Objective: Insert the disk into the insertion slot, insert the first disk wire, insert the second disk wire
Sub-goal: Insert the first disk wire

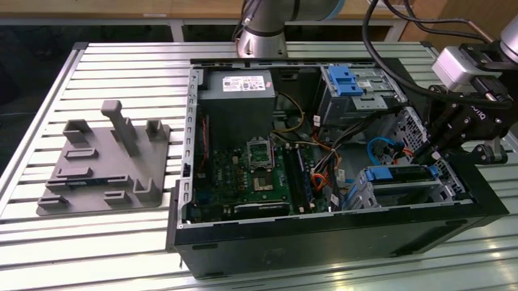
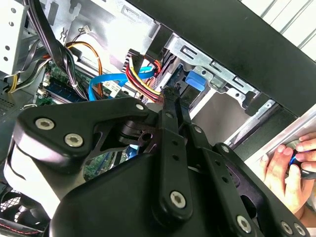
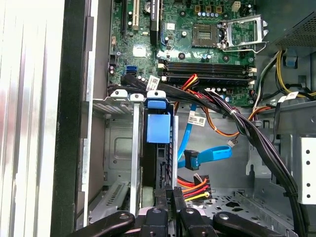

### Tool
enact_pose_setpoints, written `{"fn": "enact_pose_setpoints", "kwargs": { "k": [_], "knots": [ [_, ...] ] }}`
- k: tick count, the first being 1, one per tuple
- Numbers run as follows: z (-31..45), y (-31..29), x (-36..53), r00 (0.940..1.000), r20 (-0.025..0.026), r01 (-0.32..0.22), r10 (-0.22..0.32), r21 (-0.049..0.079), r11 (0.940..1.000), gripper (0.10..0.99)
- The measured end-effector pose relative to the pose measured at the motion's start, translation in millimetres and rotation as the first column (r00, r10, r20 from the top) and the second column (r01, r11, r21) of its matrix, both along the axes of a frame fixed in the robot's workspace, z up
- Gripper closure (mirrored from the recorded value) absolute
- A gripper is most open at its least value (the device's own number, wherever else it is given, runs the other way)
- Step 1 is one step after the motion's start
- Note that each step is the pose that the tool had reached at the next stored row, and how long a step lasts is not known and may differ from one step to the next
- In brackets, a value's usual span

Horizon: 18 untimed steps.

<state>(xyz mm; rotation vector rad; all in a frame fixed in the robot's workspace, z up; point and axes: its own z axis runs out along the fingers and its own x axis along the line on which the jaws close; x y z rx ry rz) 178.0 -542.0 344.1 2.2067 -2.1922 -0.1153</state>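
**Parked at the open end of the drive cage [image 1: 361,193], lined up with the disk [image 1: 402,174]**

Going big to small: open computer case [image 1: 324,242], cage tucked in its corner at the exterior view's right. Looks like the disk's already seated in there, long axis running straight away from the gripper [image 3: 172,195] toward the motherboard [image 3: 148,49], blue frame [image 3: 158,129] dead ahead. Jaws nearly together, just a small gap. Got a red-yellow-black wire bundle [image 3: 195,185] ending right beside the tips; can't tell if it's pinched.
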Motion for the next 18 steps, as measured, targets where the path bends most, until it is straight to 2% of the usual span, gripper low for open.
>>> {"fn": "enact_pose_setpoints", "kwargs": {
  "k": [18],
  "knots": [
    [-2.9, -0.3, -0.9, 1.0000, 0.0001, 0.008, -0.008, -0.013, 0.9999, 0.925]
  ]
}}
